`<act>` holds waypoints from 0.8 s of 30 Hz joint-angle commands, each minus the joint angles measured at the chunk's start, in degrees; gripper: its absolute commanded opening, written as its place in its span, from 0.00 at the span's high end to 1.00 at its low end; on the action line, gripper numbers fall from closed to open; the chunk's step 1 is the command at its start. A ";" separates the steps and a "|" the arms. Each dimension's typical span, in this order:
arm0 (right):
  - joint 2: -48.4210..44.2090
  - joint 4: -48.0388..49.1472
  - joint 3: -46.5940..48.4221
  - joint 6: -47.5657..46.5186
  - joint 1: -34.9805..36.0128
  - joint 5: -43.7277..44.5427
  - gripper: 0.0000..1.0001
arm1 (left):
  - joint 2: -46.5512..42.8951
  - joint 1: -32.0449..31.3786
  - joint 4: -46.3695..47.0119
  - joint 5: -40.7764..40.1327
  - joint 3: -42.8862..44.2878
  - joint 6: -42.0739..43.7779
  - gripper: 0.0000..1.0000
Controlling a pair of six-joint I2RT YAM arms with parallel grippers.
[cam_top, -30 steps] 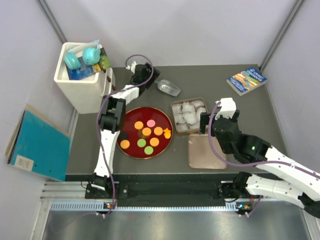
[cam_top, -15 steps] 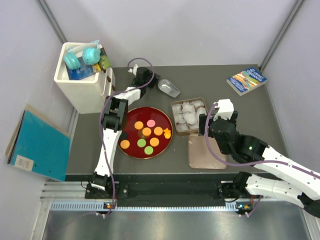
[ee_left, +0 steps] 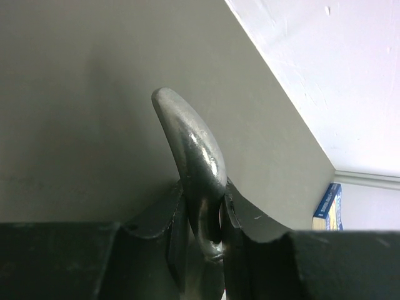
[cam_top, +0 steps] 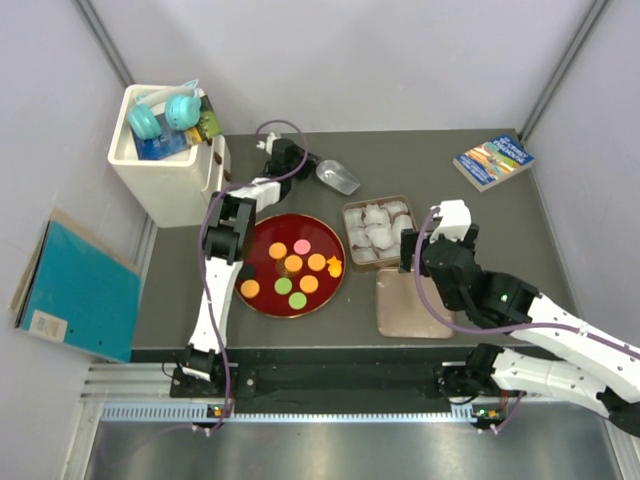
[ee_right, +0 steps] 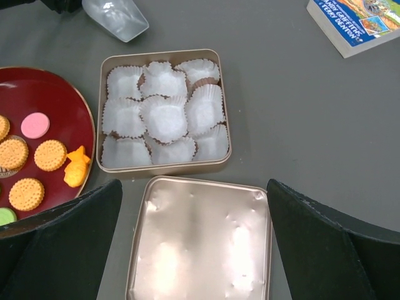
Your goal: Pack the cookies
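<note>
The left tool [ee_left: 203, 219] is closed on the handle of a metal scoop [ee_left: 190, 144], one dark finger pressed against each side of it. The scoop's bowl sticks out ahead of the fingers, lying flat on the grey desk [cam_top: 420, 170]. This is at the far side of the desk, just beyond the red plate [cam_top: 265, 232] and beside a white bin [cam_top: 165, 190] with teal headphones on top.

The right tool [ee_right: 195, 212] hangs wide open with nothing between its fingers. It is above the near edge of a square tin [ee_right: 222, 112] and the tin's lid [ee_right: 200, 244]. The lid lies flat on the desk, just on the near side of the tin. The tin is packed with white crinkled paper cups [ee_right: 164, 115], and I see nothing inside any of them.

The cookies [cam_top: 293, 263] all sit on the red plate, just left of the tin. Most are round and orange, two are green and one is pink. One orange cookie [ee_right: 76, 166] near the plate's right rim is irregular, rather like a fish. They lie flat and a little apart from each other. Neither tool is touching them.

A paperback book [cam_top: 492, 160] lies near the far right corner of the desk, well apart from everything else.
</note>
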 commanded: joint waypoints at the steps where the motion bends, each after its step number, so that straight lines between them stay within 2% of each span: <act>1: -1.28 -0.84 -0.39 1.32 -0.11 1.03 0.01 | -6.59 0.52 2.03 0.24 -5.55 1.21 1.00; 3: -1.72 -1.19 -0.30 1.67 -0.11 0.94 0.01 | -9.23 0.70 2.83 0.15 -7.93 1.83 1.00; 10: -3.65 -1.45 -0.74 2.90 -0.11 0.33 0.01 | -27.67 0.52 4.24 -2.66 -20.58 7.18 1.00; 20: -5.85 -2.68 -2.58 7.99 -0.11 -2.57 0.02 | -48.70 0.52 -1.38 -10.84 -28.94 14.31 1.00; 24: -6.81 -3.56 -3.37 9.67 -0.11 -3.54 0.02 | -57.65 0.52 0.28 -12.24 -38.32 15.28 1.00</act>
